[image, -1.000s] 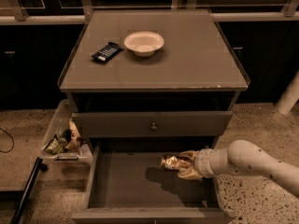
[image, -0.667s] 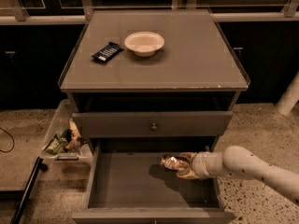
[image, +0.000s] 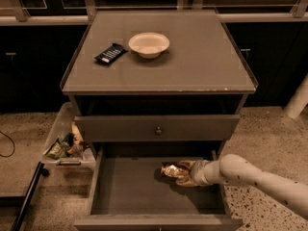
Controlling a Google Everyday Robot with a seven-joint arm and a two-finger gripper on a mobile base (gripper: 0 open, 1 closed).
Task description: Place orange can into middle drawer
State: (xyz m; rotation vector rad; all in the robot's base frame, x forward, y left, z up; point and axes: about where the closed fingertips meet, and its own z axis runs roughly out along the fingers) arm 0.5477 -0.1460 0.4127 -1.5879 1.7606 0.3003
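The middle drawer (image: 130,189) is pulled out at the bottom of the grey cabinet, its bare grey floor showing. The orange can (image: 174,171), shiny golden-orange with pale patches, lies on its side low over the drawer floor, right of centre. My gripper (image: 185,172) reaches in from the right on a pale arm and is shut on the can. Whether the can touches the floor cannot be told.
A white bowl (image: 148,44) and a dark flat packet (image: 110,53) sit on the cabinet top (image: 202,66). A closed drawer front with a small round knob (image: 158,130) is above the open drawer. A clear bin of snack packets (image: 65,146) stands on the floor at left.
The gripper and the can have shifted slightly left and down inside the drawer. Nothing else has moved.
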